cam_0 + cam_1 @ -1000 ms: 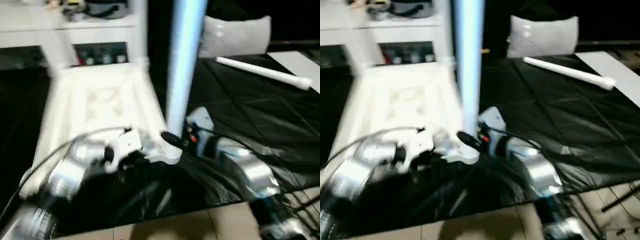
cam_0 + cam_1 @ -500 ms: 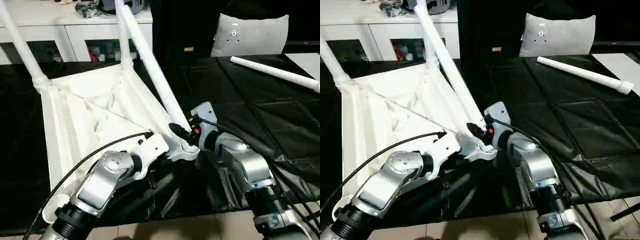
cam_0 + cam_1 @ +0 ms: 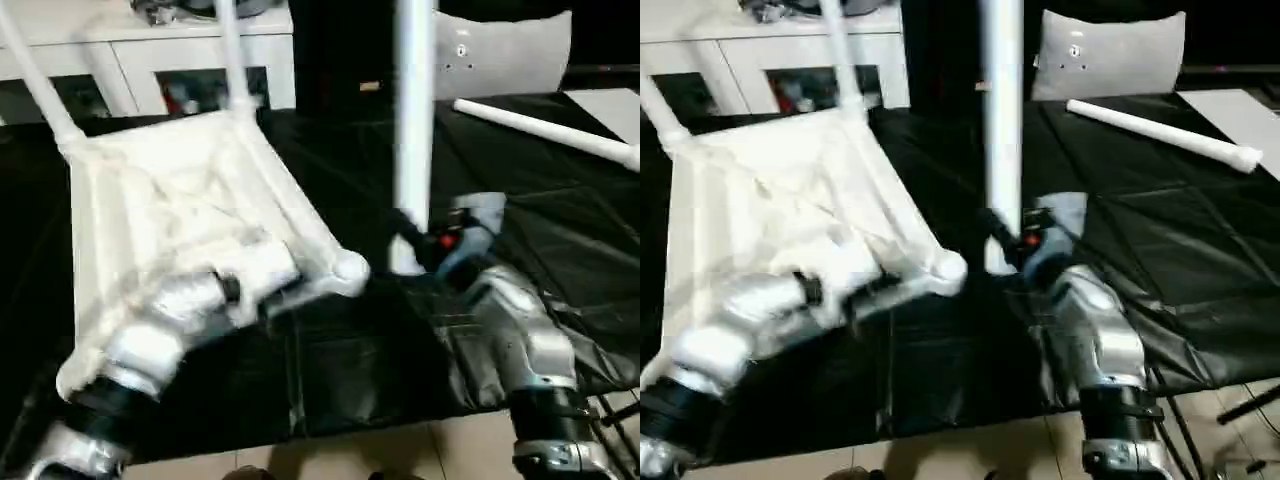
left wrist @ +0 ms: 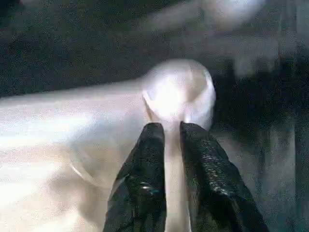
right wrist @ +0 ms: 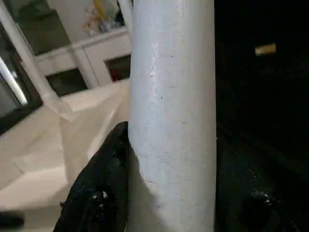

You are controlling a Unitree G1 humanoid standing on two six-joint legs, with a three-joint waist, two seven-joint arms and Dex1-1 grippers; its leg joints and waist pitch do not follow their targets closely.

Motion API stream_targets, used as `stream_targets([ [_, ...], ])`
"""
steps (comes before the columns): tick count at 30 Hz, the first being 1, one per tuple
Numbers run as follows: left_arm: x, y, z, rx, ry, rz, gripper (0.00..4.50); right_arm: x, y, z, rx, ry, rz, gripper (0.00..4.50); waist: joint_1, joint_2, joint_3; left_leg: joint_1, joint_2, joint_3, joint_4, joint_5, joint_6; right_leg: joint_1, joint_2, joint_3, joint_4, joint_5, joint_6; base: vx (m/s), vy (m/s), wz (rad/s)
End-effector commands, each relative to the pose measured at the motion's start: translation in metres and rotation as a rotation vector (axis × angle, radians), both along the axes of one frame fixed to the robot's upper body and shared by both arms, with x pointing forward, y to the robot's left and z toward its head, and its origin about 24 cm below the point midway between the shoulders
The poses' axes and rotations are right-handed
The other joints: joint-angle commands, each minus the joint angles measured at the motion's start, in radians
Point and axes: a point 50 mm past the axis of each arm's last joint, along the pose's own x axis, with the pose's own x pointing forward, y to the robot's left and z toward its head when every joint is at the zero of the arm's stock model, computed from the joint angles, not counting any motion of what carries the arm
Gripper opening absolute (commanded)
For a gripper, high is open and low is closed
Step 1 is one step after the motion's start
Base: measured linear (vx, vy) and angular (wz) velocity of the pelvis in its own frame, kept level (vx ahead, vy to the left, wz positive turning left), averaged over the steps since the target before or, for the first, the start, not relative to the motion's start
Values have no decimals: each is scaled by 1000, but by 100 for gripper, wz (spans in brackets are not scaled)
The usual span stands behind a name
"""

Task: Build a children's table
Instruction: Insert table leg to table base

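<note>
Both silver forearms reach forward from below. The left gripper [image 4: 166,145] pinches a thin white rim between its two black fingers [image 4: 145,183], which stand close together with only a narrow gap. The right gripper [image 3: 410,235] points roughly level and inward, its fingers clamped around an upright white leg [image 3: 413,120], one black finger [image 5: 104,183] pressed against it.

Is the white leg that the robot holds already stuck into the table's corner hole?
No, the right tool holds the leg upright beside the tabletop, apart from the empty corner socket.
</note>
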Motion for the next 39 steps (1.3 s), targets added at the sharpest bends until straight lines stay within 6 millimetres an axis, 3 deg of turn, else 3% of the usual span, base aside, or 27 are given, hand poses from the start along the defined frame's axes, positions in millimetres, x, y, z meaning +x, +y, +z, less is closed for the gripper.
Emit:
stream_targets([
  [1, 2, -1, 10, -80, -9, -4, 103, 2, 2, 14, 25, -56, 5, 187, 5, -5, -63, 17, 45, -8, -59, -140, 58, 56, -64, 42, -45, -105, -233, 0, 0, 0],
  [7, 25, -19, 50, -423, -30, 57, 151, 7, 14, 31, 120, -97, 89, 187, 11, -8, -55, 20, 44, -8, -61, -233, 16, 48, -64, 45, -57, -246, -203, 0, 0, 0],
  [8, 28, -26, 58, -502, -20, 60, 162, 6, 18, 33, 133, -102, 127, 187, 10, -16, -56, 19, 45, -7, -61, -234, 17, 50, -63, 44, -58, -253, -199, 0, 0, 0],
  [9, 29, -28, 59, -515, -19, 59, 162, 6, 18, 34, 134, -102, 132, 187, 17, -16, -58, 19, 45, -8, -58, -219, 18, 51, -67, 44, -57, -255, -194, 0, 0, 0],
  [10, 32, -39, 71, -641, 5, 49, 184, 3, 24, 35, 130, -108, 193, 187, 16, -27, -57, 13, 45, -8, -58, -199, 26, 54, -66, 44, -56, -241, -190, 0, 0, 0],
  [13, 32, -55, 83, -773, 47, 19, 201, -3, 34, 37, 133, -115, 294, 187, 26, -29, -61, 10, 46, -8, -53, -149, 44, 57, -66, 43, -51, -183, -198, 0, 0, 0],
  [18, 29, -71, 79, -751, 52, 22, 234, -6, 42, 38, 120, -118, 352, 187, 30, -32, -63, 10, 45, -7, -47, -96, 73, 59, -64, 42, -45, -99, -211, 0, 0, 0],
  [22, 31, -74, 73, -725, 43, 66, 276, -6, 46, 37, 104, -115, 368, 187, 35, -31, -61, 13, 47, -9, -49, -117, 60, 58, -65, 42, -50, -149, -191, 0, 0, 0],
  [30, 26, -75, 77, -833, 87, 51, 278, -5, 50, 31, 63, -95, 380, 187, 38, -36, -61, 12, 47, -9, -49, -123, 48, 59, -66, 42, -48, -146, -194, 0, 0, 0],
  [32, 25, -75, 78, -856, 91, 45, 249, -5, 50, 32, 60, -95, 382, 187, 38, -40, -61, 11, 47, -9, -48, -111, 53, 61, -67, 42, -46, -136, -194, 0, 0, 0],
  [35, 25, -74, 80, -867, 87, 44, 236, -4, 50, 31, 56, -94, 383, 187, 38, -38, -61, 11, 47, -9, -47, -106, 59, 60, -66, 42, -45, -127, -197, 0, 0, 0],
  [36, 25, -74, 80, -870, 87, 44, 211, -4, 50, 31, 54, -93, 384, 187, 39, -40, -61, 11, 47, -8, -47, -105, 60, 60, -66, 42, -45, -129, -197, 0, 0, 0],
  [39, 24, -74, 79, -866, 79, 61, 203, -4, 51, 29, 40, -92, 384, 187, 39, -39, -61, 11, 47, -8, -46, -99, 61, 60, -66, 42, -44, -125, -198, 0, 0, 0],
])
